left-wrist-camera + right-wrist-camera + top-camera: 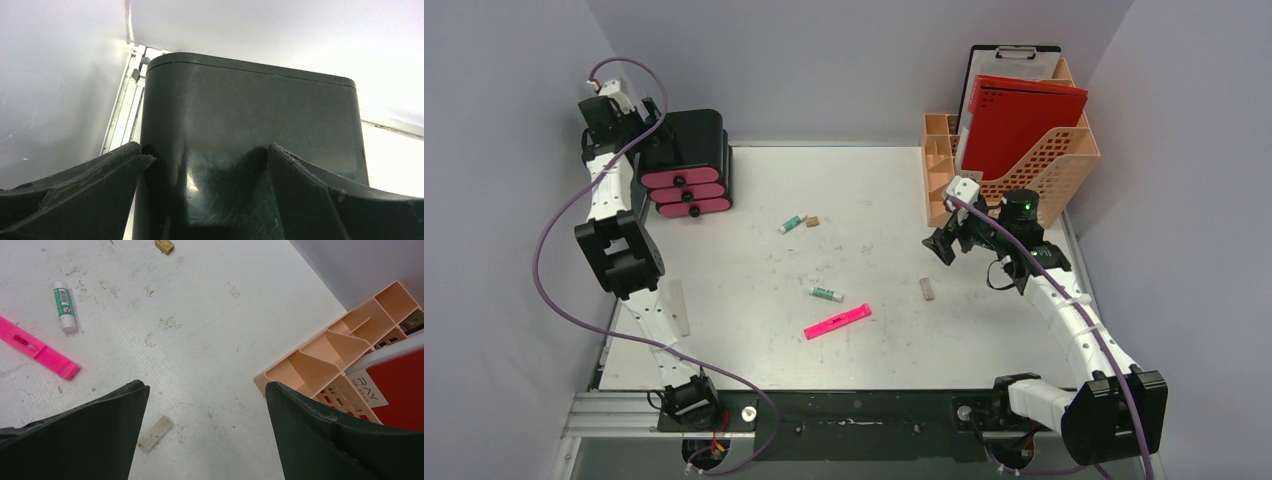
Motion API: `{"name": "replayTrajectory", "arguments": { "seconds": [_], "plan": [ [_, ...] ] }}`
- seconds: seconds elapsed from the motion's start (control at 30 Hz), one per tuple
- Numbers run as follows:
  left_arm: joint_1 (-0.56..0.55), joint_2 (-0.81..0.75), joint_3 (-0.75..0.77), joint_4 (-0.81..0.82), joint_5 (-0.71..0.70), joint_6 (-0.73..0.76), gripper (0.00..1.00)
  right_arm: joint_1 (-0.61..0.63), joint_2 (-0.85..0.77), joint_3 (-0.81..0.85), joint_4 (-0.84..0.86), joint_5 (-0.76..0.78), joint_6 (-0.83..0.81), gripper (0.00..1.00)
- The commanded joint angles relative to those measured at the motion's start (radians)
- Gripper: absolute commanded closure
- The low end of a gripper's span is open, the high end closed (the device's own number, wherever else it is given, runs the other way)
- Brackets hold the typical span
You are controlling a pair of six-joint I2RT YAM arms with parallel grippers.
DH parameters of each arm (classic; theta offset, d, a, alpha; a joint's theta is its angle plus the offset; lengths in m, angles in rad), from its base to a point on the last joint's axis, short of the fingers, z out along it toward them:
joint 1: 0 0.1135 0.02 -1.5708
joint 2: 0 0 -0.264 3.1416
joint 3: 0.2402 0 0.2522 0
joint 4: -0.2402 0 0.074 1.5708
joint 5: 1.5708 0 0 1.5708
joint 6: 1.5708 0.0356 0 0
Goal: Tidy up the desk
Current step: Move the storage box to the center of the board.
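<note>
desk (754, 250): white flat top, scuffed and speckled, fills the middle of the overhead view. silver rim along the far and side edges, black rail at the near edge. grey walls close on three sides.

open room: wide bare patch mid-desk and along the far edge between the two containers. black drawer box (686, 165) with three pink drawers sits in the far left corner. orange perforated file rack (1064, 165) stands in the far right corner, red folder (1024, 115) upright in it.

left gripper (205, 190): jaws spread wide over the glossy, scratched top of the drawer box. holds nothing; contact with the box cannot be told.

right gripper (207, 435): jaws spread wide, empty, hanging above the desk just beside the rack's small front compartments.

loose items, well apart: flat pink highlighter (837, 321); white-and-green glue stick (826, 293) near it; second glue stick (792, 224) with a small tan block (813, 221) beside it; pale beige block (155, 433) below the right jaws, not touched.
</note>
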Motion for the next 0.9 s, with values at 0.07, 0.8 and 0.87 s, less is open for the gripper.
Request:
{"name": "replayTrajectory", "arguments": {
  "seconds": [0.07, 0.8, 0.87],
  "plan": [
    [-0.048, 0.015, -0.083, 0.019, 0.102, 0.012, 0.09, -0.004, 0.002, -0.004, 0.060, -0.033, -0.017, 0.10],
    [-0.214, -0.202, -0.382, 0.161, 0.009, -0.167, 0.09, -0.021, -0.012, -0.008, 0.063, -0.030, -0.011, 0.10],
    [-0.218, -0.236, -0.412, 0.181, -0.009, -0.185, 0.09, -0.024, -0.014, -0.009, 0.064, -0.030, -0.012, 0.10]
  ]
}}
